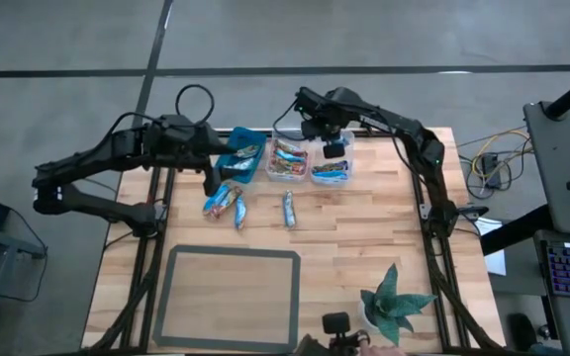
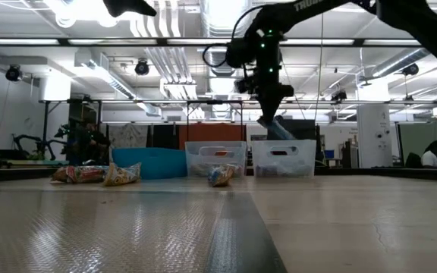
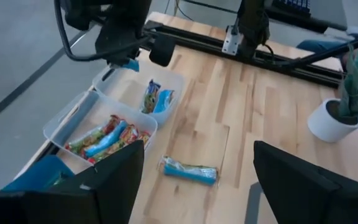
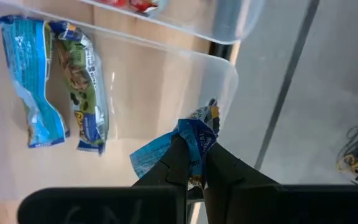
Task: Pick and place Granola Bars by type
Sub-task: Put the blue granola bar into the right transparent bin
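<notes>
Pale wooden planks make up the bench point(image 1: 364, 247), and the row of three bins at its far edge serves as the landmark. Nearest the camera side, well short of the bins, sit a grey mat point(image 1: 231, 297) and a potted plant point(image 1: 396, 305). Closer to the bins, four loose Granola Bars lie on the wood: a single blue bar point(image 1: 289, 208) just in front of the middle bin point(image 1: 288, 159), its long axis running toward the bins, and three in front of the teal bin point(image 1: 239, 151). The left claw point(image 1: 213, 180) hovers over that group with its fingers spread wide and nothing in them; it is the nearer arm for all four loose bars, and the group lies almost straight below it. Farther back, the right claw point(image 4: 194, 163) is pinched tight on a blue bar point(image 4: 191, 140), hanging above the far rim of the clear end bin point(image 1: 332, 166), where two blue-wrapped bars point(image 4: 55, 84) already lie. I judge the drop into that bin comes next; the bar hangs close to the wall, so it could fall outside.
</notes>
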Controlling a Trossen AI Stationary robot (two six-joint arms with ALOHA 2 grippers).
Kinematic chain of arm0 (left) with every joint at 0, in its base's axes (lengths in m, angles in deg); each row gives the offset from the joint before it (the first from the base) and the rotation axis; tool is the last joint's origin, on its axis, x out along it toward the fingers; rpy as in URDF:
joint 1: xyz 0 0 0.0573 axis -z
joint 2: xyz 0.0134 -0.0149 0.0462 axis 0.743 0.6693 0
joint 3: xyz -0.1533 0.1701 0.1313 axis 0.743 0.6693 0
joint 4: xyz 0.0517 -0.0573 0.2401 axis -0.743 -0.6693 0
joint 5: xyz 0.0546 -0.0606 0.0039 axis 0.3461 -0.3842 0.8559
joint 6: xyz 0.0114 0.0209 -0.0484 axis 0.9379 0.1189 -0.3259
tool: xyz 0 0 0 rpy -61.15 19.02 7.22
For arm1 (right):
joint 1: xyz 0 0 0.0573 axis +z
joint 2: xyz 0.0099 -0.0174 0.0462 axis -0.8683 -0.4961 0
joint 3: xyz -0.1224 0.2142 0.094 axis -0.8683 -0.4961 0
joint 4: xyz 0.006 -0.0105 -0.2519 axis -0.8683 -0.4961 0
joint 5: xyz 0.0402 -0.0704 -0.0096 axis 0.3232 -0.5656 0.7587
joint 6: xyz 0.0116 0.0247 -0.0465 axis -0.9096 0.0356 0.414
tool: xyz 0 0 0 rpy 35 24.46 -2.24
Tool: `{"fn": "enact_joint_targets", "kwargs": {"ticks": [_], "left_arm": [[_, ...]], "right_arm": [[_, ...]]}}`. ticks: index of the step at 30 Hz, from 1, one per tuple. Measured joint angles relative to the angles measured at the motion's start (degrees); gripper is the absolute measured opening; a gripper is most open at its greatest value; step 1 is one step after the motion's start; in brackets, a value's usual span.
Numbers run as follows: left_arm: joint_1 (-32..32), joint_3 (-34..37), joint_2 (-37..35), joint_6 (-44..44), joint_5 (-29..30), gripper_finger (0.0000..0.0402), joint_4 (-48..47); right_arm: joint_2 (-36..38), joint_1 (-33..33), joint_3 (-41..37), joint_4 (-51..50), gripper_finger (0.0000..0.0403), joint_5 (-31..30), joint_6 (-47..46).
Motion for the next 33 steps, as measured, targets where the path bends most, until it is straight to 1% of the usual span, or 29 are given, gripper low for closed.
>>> {"fn": "enact_joint_targets", "kwargs": {"ticks": [3,7,12,22,25,28,31,33], "left_arm": [[0.0,2.3,-1.8,-0.64,-0.09,0.0282,2.03],[0.0,2.92,-2.68,-0.68,-0.15,0.0282,2.07],[0.02,2.99,-3.06,-0.75,-0.84,0.0282,1.97],[0.02,2.97,-3.44,-1.1,-2.55,0.0282,1.71],[0.04,2.97,-3.46,-1.12,-2.92,0.0282,1.61],[0.04,2.97,-3.56,-1.12,-2.93,0.0282,1.43],[0.04,2.97,-3.58,-0.92,-3.06,0.0282,1.44],[0.04,2.97,-3.57,-0.91,-3.41,0.0282,1.44]], "right_arm": [[-1.54,1.25,-0.07,0.24,0.0011,-1.88,2.51],[-4.2,2.82,-0.13,0.46,0.0011,-3.19,5.66],[-7.48,2.98,-0.28,-0.09,0.0011,-4.31,4.24],[-11.69,3.02,-1.22,-0.08,0.0011,-3.61,3.68],[-11.81,3.08,-2.34,-0.64,0.0011,-1.13,3.6],[-11.94,3.13,-3.23,-0.79,0.0015,2.87,2.34],[-11.94,3.08,-3.43,-0.79,0.0037,6.19,1.99],[-11.94,3.08,-3.42,-0.81,0.006,6.51,1.33]]}}
